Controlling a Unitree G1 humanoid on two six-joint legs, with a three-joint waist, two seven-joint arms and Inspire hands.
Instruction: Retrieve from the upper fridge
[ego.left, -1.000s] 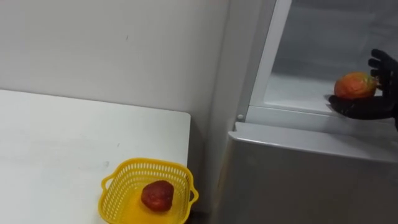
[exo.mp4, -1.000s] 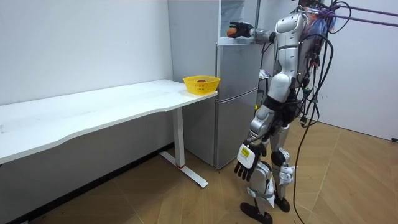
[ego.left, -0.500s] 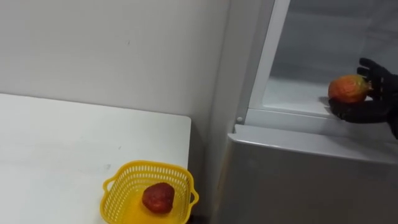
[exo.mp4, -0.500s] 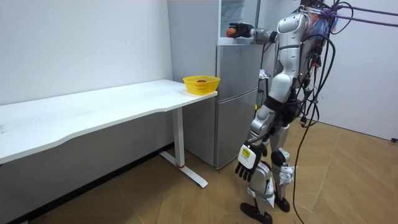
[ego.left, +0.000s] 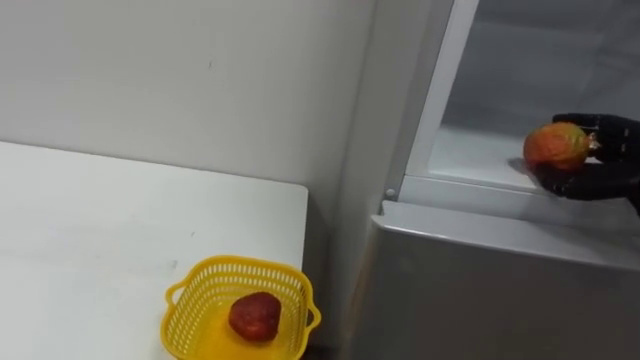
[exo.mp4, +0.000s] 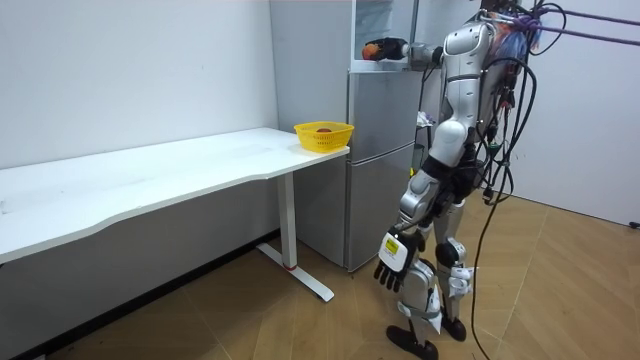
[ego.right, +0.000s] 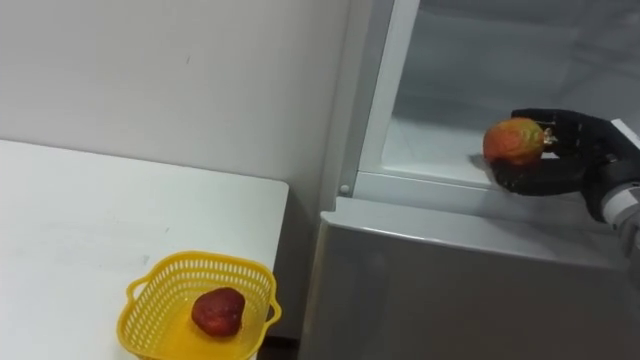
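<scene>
Silver-grey limbs and torso, black right hand (ego.right: 565, 162) and left hand (exo.mp4: 392, 262), dark trailing cables, purple straps

Perforated glossy plastic basket (ego.left: 190, 310); matt, smooth white table (ego.left: 100, 230); fridge (ego.left: 500, 290) in satin grey metal (faintly reflective); wood-grain floor (exo.mp4: 560, 290).

Soft, even indoor light, seemingly from overhead. The white table (ego.left: 100, 230) at lower left is bright, almost washed out. The open fridge compartment (ego.left: 520, 90) at upper right looks dimmer and grey. The wooden floor (exo.mp4: 560, 290) carries a faint sheen.
</scene>
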